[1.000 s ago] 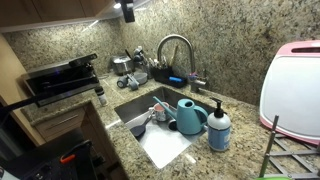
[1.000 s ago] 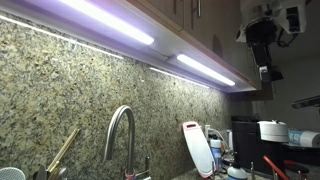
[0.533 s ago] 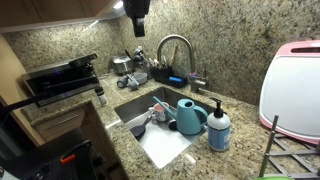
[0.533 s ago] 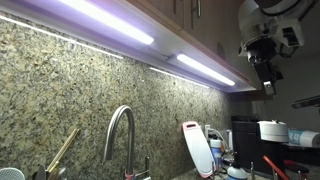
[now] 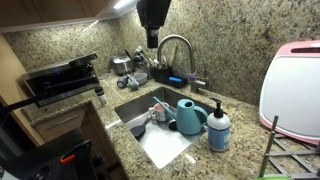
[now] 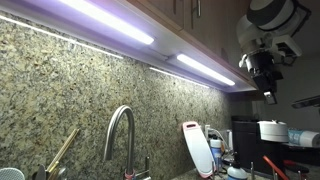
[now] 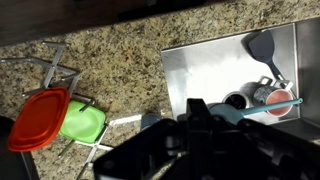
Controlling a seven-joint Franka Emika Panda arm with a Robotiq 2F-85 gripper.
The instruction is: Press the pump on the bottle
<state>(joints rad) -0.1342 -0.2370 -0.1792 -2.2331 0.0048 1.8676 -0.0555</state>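
The blue-grey bottle (image 5: 218, 131) stands on the granite counter to the right of the sink, with its black pump (image 5: 216, 106) on top. A teal watering can (image 5: 188, 116) sits right beside it at the sink's edge. My gripper (image 5: 152, 42) hangs high over the back of the sink, well above and to the left of the bottle, fingers together and holding nothing. It also shows in an exterior view (image 6: 270, 96) under the cabinet lights. In the wrist view my dark gripper (image 7: 204, 108) fills the lower part and hides the bottle.
The sink (image 5: 160, 142) holds a spatula (image 7: 262, 50) and cups (image 7: 272, 92). A curved faucet (image 5: 178, 45) stands behind it. A pink-rimmed cutting board (image 5: 292, 90) leans at right beside a wire rack (image 5: 290, 155). Red (image 7: 38, 118) and green lids (image 7: 84, 124) lie on the counter.
My gripper has come down from the top edge and moved right, towards the faucet. The bottle and watering can have not moved.
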